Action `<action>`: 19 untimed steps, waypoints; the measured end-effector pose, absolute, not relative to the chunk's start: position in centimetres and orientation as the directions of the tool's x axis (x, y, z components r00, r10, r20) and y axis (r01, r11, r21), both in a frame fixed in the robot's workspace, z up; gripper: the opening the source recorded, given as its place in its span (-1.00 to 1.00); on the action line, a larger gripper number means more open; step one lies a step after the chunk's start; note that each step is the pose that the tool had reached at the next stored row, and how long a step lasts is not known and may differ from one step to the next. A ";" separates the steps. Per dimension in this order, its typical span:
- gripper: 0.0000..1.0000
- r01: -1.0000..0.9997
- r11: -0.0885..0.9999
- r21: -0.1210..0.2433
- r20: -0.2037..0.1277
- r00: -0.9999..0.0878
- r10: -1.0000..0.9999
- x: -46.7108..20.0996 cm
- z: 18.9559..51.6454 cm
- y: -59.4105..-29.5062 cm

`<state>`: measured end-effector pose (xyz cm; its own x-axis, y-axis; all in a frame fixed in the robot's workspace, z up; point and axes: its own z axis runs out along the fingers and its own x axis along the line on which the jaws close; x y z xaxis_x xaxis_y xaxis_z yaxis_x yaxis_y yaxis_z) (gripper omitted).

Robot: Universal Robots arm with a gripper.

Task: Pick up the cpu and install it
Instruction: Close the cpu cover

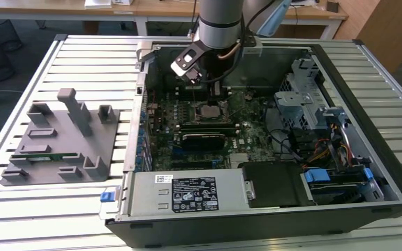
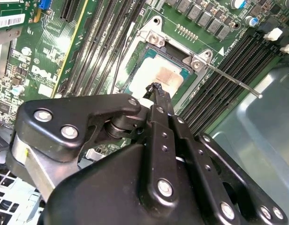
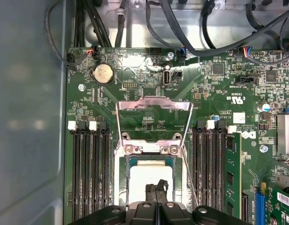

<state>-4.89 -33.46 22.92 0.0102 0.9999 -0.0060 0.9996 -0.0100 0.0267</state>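
The cpu lay flat in the socket at the upper centre of the exterior view, silvery top up. Being square, it showed no long axis, and its edges ran parallel to the memory slots. The gripper hung directly over it, jaws pressed together and holding nothing. The load plate stood raised.

the cpu top is smooth silvery metal, the motherboard glossy green.
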 end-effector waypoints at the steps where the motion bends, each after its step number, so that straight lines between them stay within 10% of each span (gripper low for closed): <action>1: -0.79 1.000 -0.010 0.027 -0.006 0.010 1.000 -4.9 23.0 -33.5; 19: -0.79 1.000 -0.010 0.027 -0.006 0.010 1.000 -4.9 23.4 -33.5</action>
